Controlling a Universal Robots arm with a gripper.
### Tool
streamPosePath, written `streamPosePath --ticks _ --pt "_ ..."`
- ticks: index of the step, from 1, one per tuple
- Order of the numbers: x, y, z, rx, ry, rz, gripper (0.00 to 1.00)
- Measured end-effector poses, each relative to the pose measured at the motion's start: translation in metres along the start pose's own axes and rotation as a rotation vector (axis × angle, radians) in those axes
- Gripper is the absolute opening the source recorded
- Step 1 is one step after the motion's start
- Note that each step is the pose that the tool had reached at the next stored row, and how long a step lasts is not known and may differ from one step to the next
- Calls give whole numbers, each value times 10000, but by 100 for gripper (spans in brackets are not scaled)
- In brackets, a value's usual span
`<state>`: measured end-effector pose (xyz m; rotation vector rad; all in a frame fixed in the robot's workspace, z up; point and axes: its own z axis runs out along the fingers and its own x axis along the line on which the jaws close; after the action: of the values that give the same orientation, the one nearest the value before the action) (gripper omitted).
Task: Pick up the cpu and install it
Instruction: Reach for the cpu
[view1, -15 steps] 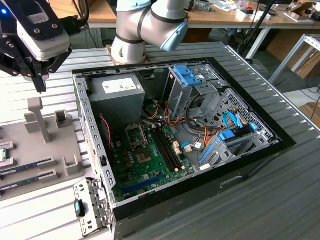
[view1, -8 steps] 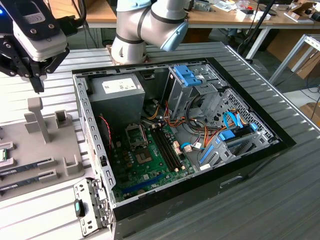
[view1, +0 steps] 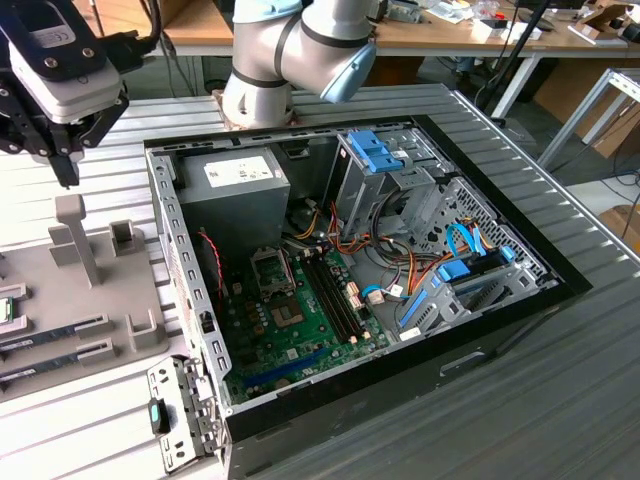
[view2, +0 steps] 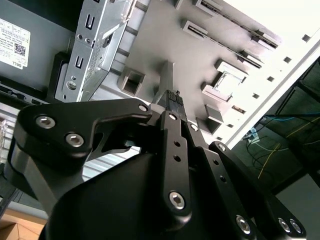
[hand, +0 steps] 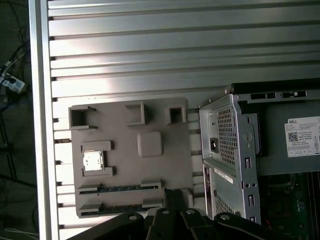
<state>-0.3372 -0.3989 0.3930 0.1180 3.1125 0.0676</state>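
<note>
The cpu (hand: 93, 161), a small square chip with a silver top, lies flat in a recessed holder on the grey fixture plate (hand: 165, 167); it also shows in the second wrist view (view2: 227, 81). My gripper (view1: 68, 176) hangs above the far end of that plate, to the exterior view's left of the open computer case (view1: 185, 270). Its black fingers (view2: 173, 100) are shut with nothing between them. In the first wrist view the gripper (hand: 172, 194) is over the plate's edge by the memory stick slots. The black socket frame (view1: 270, 270) sits on the green motherboard.
Two long memory sticks (view1: 55, 345) lie in slots on the plate, and grey upright posts (view1: 78, 235) stand just below my gripper. Inside the case are a power supply (view1: 235, 185), drive cages (view1: 385, 160) and loose cables. The ribbed metal table (hand: 150, 45) surrounds everything.
</note>
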Motion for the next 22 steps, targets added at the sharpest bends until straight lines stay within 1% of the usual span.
streamPosePath --ticks 22 --pt "118 -9 -3 0 0 -1 11"
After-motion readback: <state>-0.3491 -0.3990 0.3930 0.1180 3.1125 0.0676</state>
